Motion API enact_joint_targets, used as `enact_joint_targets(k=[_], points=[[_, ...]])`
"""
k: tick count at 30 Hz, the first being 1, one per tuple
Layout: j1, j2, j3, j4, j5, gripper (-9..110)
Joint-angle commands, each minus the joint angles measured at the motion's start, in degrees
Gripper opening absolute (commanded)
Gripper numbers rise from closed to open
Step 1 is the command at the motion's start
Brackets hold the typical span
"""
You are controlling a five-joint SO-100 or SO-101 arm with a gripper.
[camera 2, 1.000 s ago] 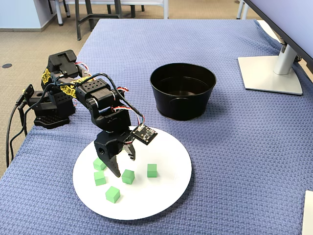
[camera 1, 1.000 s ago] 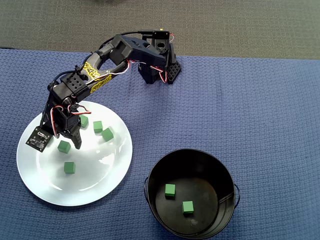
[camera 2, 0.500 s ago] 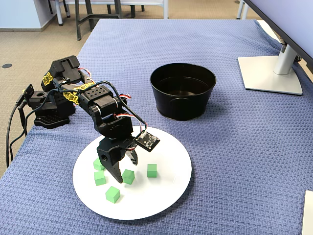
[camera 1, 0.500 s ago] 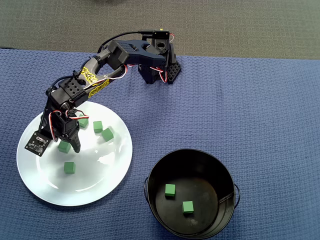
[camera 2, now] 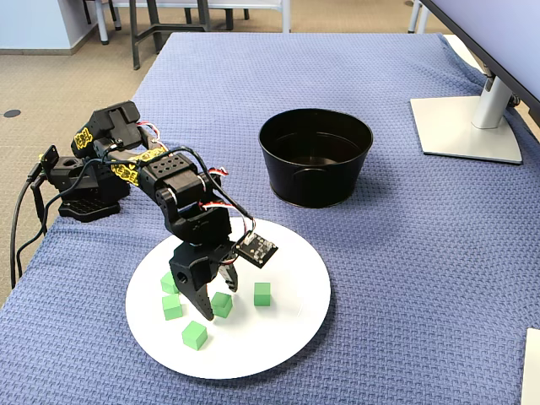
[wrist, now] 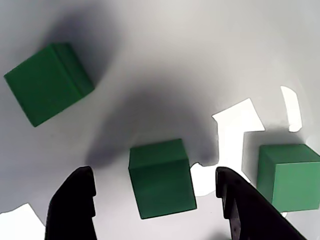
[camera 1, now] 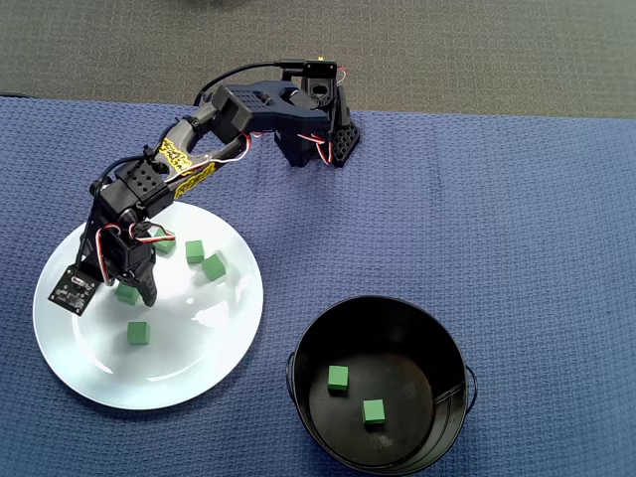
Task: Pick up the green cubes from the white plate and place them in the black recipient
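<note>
Green against glossy white, the cube (wrist: 161,178) sits squarely between the two black fingers (wrist: 72,205) of the tool (wrist: 160,210) in the wrist view, one finger to its left and one to its right, with clear gaps of white showing on both sides, so the tool is spread wide and has hold of nothing yet. From the fixed view the arm (camera 2: 173,181) bends steeply down over the left half of the white plate (camera 2: 287,337), the tool (camera 2: 211,297) pointing almost straight at the plate, which to my eye is the stance for straddling a cube before closing on it. How near the fingertips are to the plate itself I cannot tell. The cube in question looks slightly turned against the fingers, so I would expect it to twist a little as they close. Other cubes lie close by: in the wrist view one to the right (wrist: 287,176) just beyond the right finger, and one farther off at upper left (wrist: 47,82). In the overhead view two more (camera 1: 204,258) sit right of the tool and one (camera 1: 138,333) nearer the plate's lower part. The black pot (camera 1: 452,343) stands well apart to the right on the blue cloth surface (camera 1: 477,199), with two cubes (camera 1: 338,378) resting on its bottom.
</note>
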Motion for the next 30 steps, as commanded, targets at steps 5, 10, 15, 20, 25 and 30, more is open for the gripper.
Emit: enact_joint_targets(k=[5,10,15,20,25,30], points=[[-0.18,0.62,-2.99,-2.46,0.00,0],[-0.18,0.62,-2.81,-3.43,0.97,0],[-0.35,9.40,6.33,-7.38,5.89,0],[-1.67,28.48,28.30,-17.49,17.93,0],[-2.02,46.85,37.27,-8.26,21.62,0],[-5.63,60.29,44.74,-10.28,39.46,0]])
